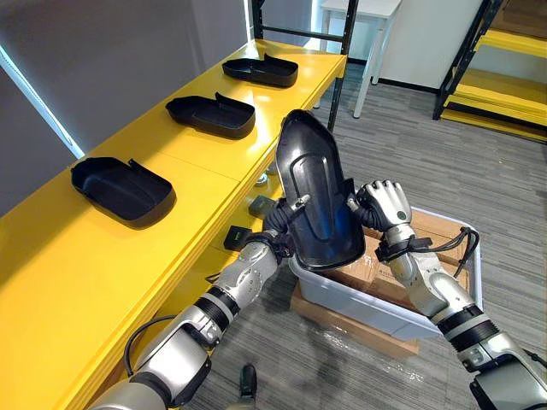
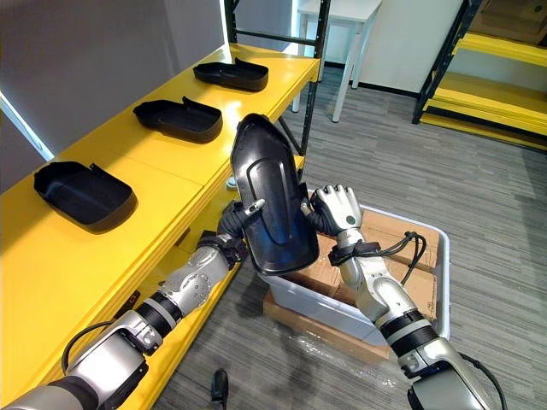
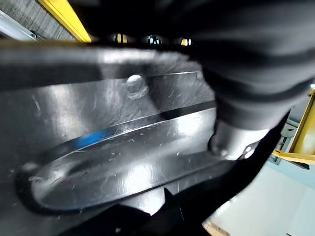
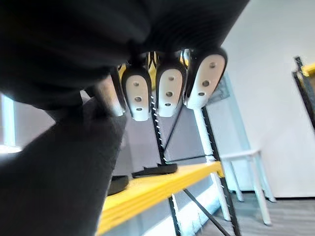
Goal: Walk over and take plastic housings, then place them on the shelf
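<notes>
Holding upright above the bin [image 1: 359, 309]: black housing [image 1: 312, 192], likely light, stiff, slick. Left hand [image 1: 275, 224] closing and right hand [image 1: 385, 203] shut on opposite rims, the surest hold.

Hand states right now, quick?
Left hand: closing on the black housing, at one edge.
Right hand: shut on the same housing's opposite edge.

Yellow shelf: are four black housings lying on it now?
No, only three housings lie on the yellow shelf; the fourth housing is held in the air beside it.
</notes>
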`<state>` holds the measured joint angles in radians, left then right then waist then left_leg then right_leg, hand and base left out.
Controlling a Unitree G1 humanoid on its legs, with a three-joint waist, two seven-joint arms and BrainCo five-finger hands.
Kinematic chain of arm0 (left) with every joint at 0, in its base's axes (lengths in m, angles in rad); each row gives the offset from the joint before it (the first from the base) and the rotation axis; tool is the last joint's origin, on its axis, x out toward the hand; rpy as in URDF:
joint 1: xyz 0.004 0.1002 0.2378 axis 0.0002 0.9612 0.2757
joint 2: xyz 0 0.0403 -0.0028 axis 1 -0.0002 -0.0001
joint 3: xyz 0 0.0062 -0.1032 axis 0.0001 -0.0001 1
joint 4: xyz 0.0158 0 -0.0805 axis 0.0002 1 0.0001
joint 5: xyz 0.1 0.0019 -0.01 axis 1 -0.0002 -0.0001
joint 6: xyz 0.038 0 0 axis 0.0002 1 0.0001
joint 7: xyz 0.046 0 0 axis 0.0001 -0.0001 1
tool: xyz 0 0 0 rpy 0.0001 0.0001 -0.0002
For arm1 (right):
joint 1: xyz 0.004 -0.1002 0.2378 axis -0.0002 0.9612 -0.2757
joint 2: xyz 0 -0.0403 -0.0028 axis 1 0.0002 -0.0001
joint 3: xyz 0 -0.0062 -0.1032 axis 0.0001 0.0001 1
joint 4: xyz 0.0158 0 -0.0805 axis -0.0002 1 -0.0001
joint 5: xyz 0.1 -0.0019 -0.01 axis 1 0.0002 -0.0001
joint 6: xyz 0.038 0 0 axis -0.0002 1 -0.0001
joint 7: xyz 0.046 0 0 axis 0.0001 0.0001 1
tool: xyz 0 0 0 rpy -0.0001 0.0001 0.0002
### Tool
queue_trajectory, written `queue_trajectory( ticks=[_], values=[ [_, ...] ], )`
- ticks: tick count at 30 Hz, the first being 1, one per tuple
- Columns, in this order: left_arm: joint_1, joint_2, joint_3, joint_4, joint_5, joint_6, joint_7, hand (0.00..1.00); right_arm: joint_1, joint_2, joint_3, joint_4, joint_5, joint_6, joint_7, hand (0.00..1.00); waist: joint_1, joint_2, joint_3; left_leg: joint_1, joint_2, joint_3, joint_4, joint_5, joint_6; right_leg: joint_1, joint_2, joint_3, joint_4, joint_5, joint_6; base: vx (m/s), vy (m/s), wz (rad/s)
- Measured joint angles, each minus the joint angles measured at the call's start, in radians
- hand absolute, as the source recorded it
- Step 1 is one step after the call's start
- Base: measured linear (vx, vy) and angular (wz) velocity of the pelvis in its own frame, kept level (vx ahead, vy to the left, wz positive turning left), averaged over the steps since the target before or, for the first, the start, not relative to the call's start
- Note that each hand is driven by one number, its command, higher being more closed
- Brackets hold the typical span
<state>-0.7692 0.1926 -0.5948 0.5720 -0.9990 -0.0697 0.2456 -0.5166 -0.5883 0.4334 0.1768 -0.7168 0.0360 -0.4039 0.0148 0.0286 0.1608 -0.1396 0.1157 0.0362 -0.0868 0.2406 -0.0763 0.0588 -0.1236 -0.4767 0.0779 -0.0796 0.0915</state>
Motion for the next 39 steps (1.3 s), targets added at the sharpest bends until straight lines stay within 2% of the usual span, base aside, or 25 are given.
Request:
queue_trajectory(
  ticks=[10,11,13,18,22,23,24,26,27,28,29,32,33,34,35,36,37,38,39],
  values=[
    [0.009,-0.001,0.014,-0.009,-0.090,-0.019,0.007,1.00,0.034,0.023,0.000,-0.046,0.000,0.000,-0.050,1.00,0.001,-0.002,-0.010,0.011,0.000,0.001,0.000,0.002,0.003,0.010,-0.001,0.000,-0.001,0.000,0.000,0.00,0.000,0.00],
    [0.019,-0.001,0.019,-0.017,-0.096,-0.025,0.007,1.00,0.042,0.032,0.000,-0.051,0.000,-0.001,-0.056,0.00,0.001,-0.002,-0.012,0.011,0.001,0.001,0.000,0.002,0.003,0.011,-0.001,0.001,-0.001,0.000,0.000,0.00,0.000,0.00],
    [0.037,-0.001,0.023,-0.029,-0.103,-0.029,0.007,1.00,0.047,0.044,0.000,-0.051,0.000,-0.002,-0.066,0.00,0.001,-0.002,-0.014,0.012,0.001,0.001,0.000,0.002,0.003,0.011,-0.002,0.001,-0.001,0.000,0.000,0.00,0.000,0.00],
    [0.148,0.000,0.091,-0.121,-0.110,-0.040,0.007,1.00,0.110,0.085,0.003,-0.094,-0.001,-0.039,-0.085,0.00,0.007,-0.012,-0.023,0.014,0.001,0.004,0.000,0.002,0.003,0.014,-0.003,0.000,-0.002,0.000,0.000,0.00,0.000,0.00],
    [0.294,0.003,0.161,-0.276,-0.012,-0.050,0.010,1.00,0.244,0.120,-0.006,-0.213,0.016,-0.076,-0.078,0.00,0.014,-0.017,-0.034,0.026,-0.010,-0.016,0.000,0.002,0.003,0.035,-0.005,-0.012,-0.001,-0.003,0.003,0.00,-0.003,0.13],
    [0.341,-0.001,0.193,-0.336,0.036,-0.054,0.018,1.00,0.290,0.148,-0.019,-0.251,0.077,-0.106,-0.065,0.00,0.014,-0.017,-0.038,0.029,-0.014,-0.024,0.000,0.002,0.003,0.045,-0.007,-0.026,-0.001,-0.007,0.006,0.00,-0.007,0.22],
    [0.352,-0.003,0.202,-0.355,0.050,-0.056,0.021,1.00,0.302,0.158,-0.024,-0.259,0.092,-0.114,-0.062,0.00,0.014,-0.017,-0.039,0.029,-0.015,-0.029,-0.001,0.002,0.003,0.046,-0.008,-0.030,-0.001,-0.009,0.006,-0.02,-0.012,0.26],
    [0.444,-0.042,0.301,-0.490,0.205,-0.080,0.055,1.00,0.389,0.257,-0.042,-0.301,0.249,-0.170,-0.027,0.00,0.016,-0.016,-0.042,0.028,-0.016,-0.045,-0.004,0.000,0.000,0.051,-0.006,-0.051,0.003,-0.023,0.003,-0.04,-0.015,0.23],
    [0.454,-0.048,0.314,-0.503,0.220,-0.082,0.059,1.00,0.399,0.268,-0.044,-0.307,0.263,-0.172,-0.022,0.00,0.017,-0.016,-0.043,0.028,-0.016,-0.047,-0.004,-0.003,-0.004,0.052,-0.006,-0.052,0.004,-0.025,0.001,-0.04,-0.015,0.18],
    [0.497,-0.075,0.378,-0.559,0.346,-0.087,0.093,1.00,0.445,0.315,-0.047,-0.331,0.335,-0.195,0.008,0.00,0.020,-0.016,-0.048,0.029,-0.017,-0.056,-0.004,-0.003,-0.004,0.056,-0.005,-0.056,0.002,-0.028,0.001,-0.03,-0.012,0.10],
    [0.511,-0.087,0.405,-0.576,0.394,-0.090,0.108,1.00,0.461,0.333,-0.050,-0.335,0.360,-0.205,0.018,0.00,0.023,-0.016,-0.051,0.029,-0.016,-0.056,-0.004,-0.003,-0.004,0.056,-0.004,-0.056,0.001,-0.028,0.002,-0.03,-0.016,0.08],
    [0.588,-0.122,0.560,-0.645,0.724,-0.100,0.226,1.00,0.528,0.409,-0.085,-0.360,0.475,-0.239,0.056,0.00,0.024,-0.015,-0.066,0.029,-0.014,-0.059,-0.004,-0.003,-0.004,0.060,-0.001,-0.057,-0.002,-0.030,0.004,0.00,0.000,0.00],
    [0.602,-0.122,0.585,-0.648,0.790,-0.100,0.249,1.00,0.536,0.420,-0.095,-0.360,0.490,-0.246,0.060,0.00,0.025,-0.015,-0.068,0.027,-0.014,-0.062,-0.003,-0.003,-0.004,0.065,0.000,-0.059,-0.002,-0.030,0.004,0.02,-0.034,0.15],
    [0.624,-0.122,0.616,-0.650,0.922,-0.095,0.296,1.00,0.558,0.443,-0.122,-0.364,0.528,-0.262,0.064,0.00,0.025,-0.015,-0.070,0.016,-0.017,-0.070,0.004,-0.003,-0.004,0.067,0.001,-0.080,0.000,-0.028,0.006,0.01,-0.034,0.47],
    [0.636,-0.122,0.635,-0.651,1.039,-0.091,0.342,1.00,0.575,0.457,-0.160,-0.364,0.566,-0.277,0.062,0.00,0.020,-0.014,-0.069,-0.024,-0.013,-0.033,0.024,-0.017,0.013,0.068,-0.002,-0.122,-0.001,-0.026,0.006,0.00,-0.032,0.74],
    [0.635,-0.124,0.640,-0.651,1.094,-0.089,0.365,1.00,0.581,0.461,-0.179,-0.364,0.586,-0.283,0.059,0.00,0.016,-0.015,-0.069,-0.051,-0.005,0.023,0.050,-0.040,0.046,0.070,-0.002,-0.156,-0.002,-0.027,0.008,0.00,-0.019,1.36],
    [0.634,-0.130,0.635,-0.651,1.186,-0.088,0.392,1.00,0.589,0.466,-0.221,-0.364,0.611,-0.288,0.050,0.00,0.002,-0.017,-0.067,-0.104,0.025,0.189,0.135,-0.087,0.109,0.079,-0.018,-0.225,-0.003,-0.029,0.012,0.02,0.010,1.34],
    [0.636,-0.132,0.634,-0.651,1.218,-0.088,0.404,1.00,0.588,0.466,-0.238,-0.361,0.623,-0.289,0.046,0.00,0.004,-0.015,-0.065,-0.119,0.057,0.310,0.182,-0.104,0.133,0.082,-0.028,-0.247,0.002,-0.033,0.019,0.10,0.057,1.51],
    [0.645,-0.131,0.636,-0.658,1.271,-0.082,0.424,1.00,0.587,0.467,-0.257,-0.358,0.633,-0.289,0.039,0.00,0.007,-0.013,-0.066,-0.114,0.124,0.538,0.257,-0.129,0.154,0.100,-0.041,-0.289,0.012,-0.049,0.033,0.18,0.085,1.27]
  ],
)
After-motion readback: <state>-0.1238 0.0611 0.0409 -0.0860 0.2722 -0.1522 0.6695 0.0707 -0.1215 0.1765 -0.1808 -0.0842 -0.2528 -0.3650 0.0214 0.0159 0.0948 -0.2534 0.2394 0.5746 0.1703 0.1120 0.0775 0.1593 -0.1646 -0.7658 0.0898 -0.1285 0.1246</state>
